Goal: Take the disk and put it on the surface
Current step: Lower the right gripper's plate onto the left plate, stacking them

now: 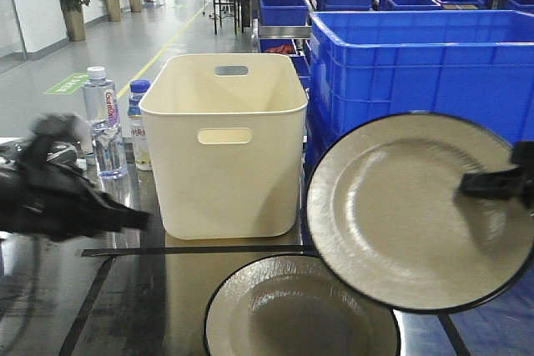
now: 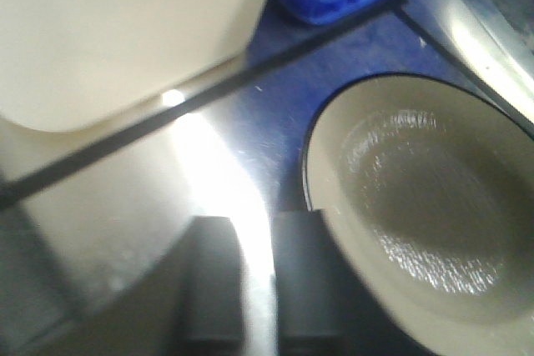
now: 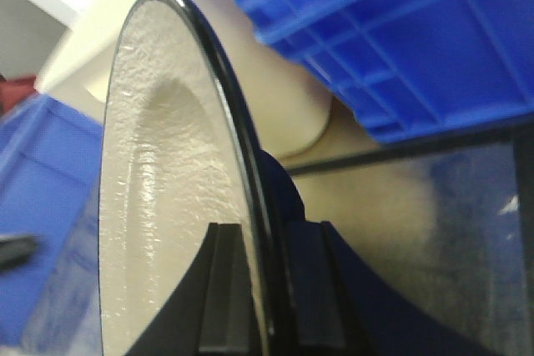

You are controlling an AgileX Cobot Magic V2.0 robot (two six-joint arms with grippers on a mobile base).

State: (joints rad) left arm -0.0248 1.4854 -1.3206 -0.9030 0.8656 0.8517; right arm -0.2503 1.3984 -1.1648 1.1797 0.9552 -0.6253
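- While held tilted in the air, the disk (image 1: 400,206) is pinched at its rim by the right gripper (image 3: 263,235), above the surface (image 1: 125,306).
- A second plate (image 1: 300,318) lies flat on it, before a cream bin (image 1: 221,156).
- Left gripper (image 2: 250,235) grasps nothing beside that plate.

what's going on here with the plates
The right hand is clamped on the rim of a cream plate and holds it tilted up in the air above the dark table. It has not been set down yet. A second plate lies flat on that table in front of the cream bin. The left hand is empty beside the second plate.
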